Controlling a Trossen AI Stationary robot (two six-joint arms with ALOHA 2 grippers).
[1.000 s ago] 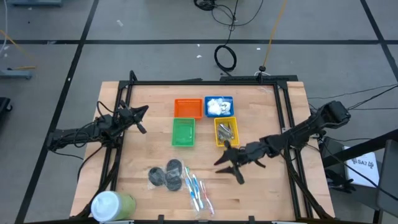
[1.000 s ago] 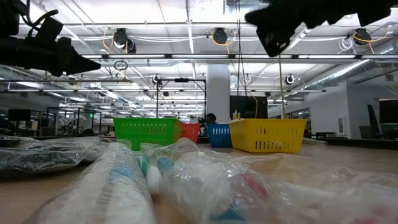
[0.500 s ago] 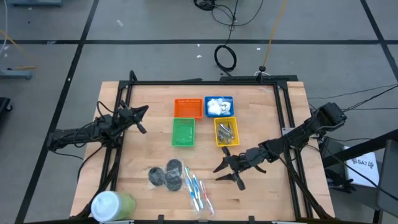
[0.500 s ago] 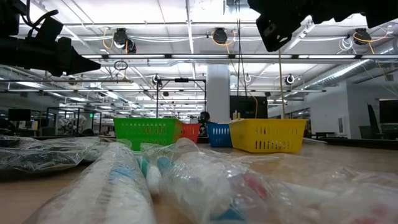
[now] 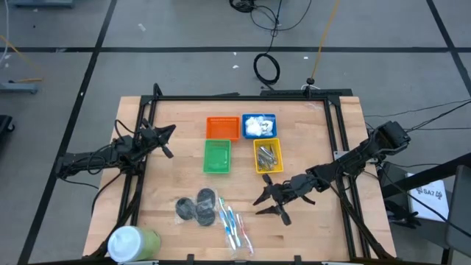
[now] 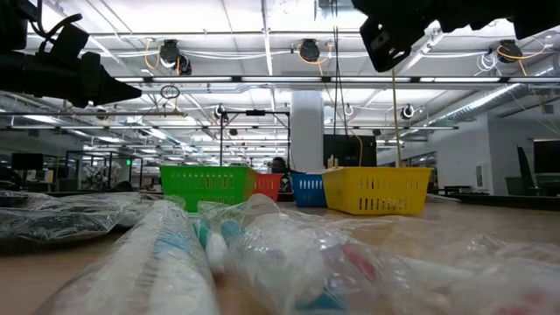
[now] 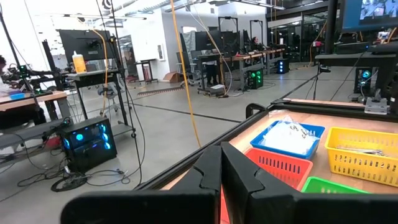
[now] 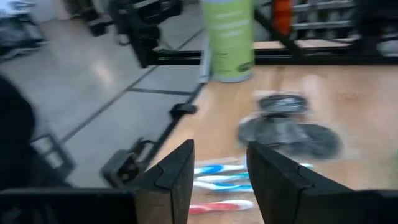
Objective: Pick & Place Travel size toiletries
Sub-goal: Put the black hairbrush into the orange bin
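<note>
Slim blue-pink-white toothbrushes point(image 5: 232, 225) lie near the table's front edge, with dark grey round discs point(image 5: 197, 207) on the wood just left of them. White packets point(image 5: 258, 124) fill the blue basket point(image 5: 271, 118), and silver clippers point(image 5: 266, 155) lie in the yellow basket point(image 5: 277, 143). My right gripper point(image 5: 269, 207) hovers open and empty to the right of the toothbrushes point(image 8: 219, 180), pointing toward them, the discs point(image 8: 291, 132) farther off. My left gripper point(image 5: 168, 141) waits shut above the table's left side, its fingers point(image 7: 221, 175) together.
An orange basket point(image 5: 222, 128) and a green basket point(image 5: 216, 156) stand beside the blue and yellow ones at mid-table. A big white-and-green tub point(image 5: 133, 242) stands at the near left corner. A black frame point(image 5: 337, 140) runs around the tabletop.
My right gripper has shifted a little toward the table's near edge and tipped slightly downward, staying open, then held still. Nothing on the table has moved.
</note>
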